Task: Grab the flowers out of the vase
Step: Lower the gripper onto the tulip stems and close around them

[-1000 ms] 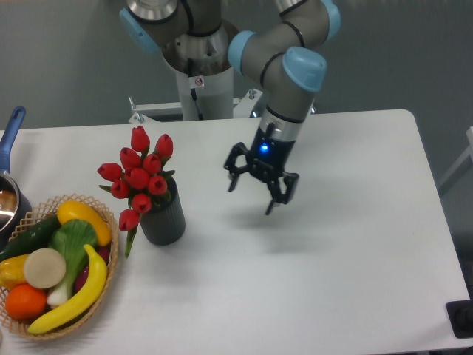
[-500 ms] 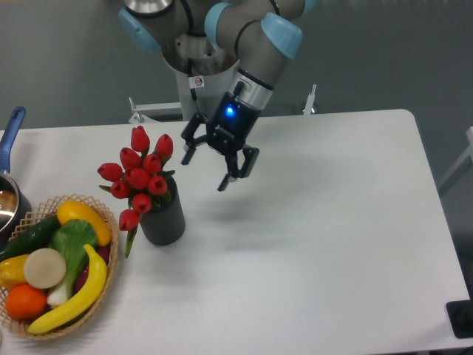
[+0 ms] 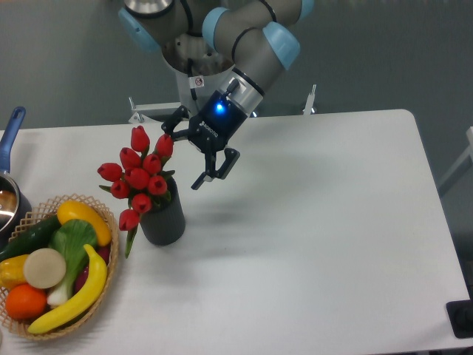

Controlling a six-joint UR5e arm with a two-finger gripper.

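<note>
The gripper (image 3: 194, 151), jaws spread and empty, has been shifted toward nine o'clock, now just beside the flowers (image 3: 139, 174), which are kept upright in the vase (image 3: 163, 218), unmoved.

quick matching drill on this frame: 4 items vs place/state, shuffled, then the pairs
Items:
1. flowers
2. pincer
3. banana
4. pot

Place or state:
A. cut off by the left edge of the frame
B. open, in the air just right of the red buds
C. standing in the vase
D. lying in the basket

Pairs: 1-C, 2-B, 3-D, 4-A
</note>
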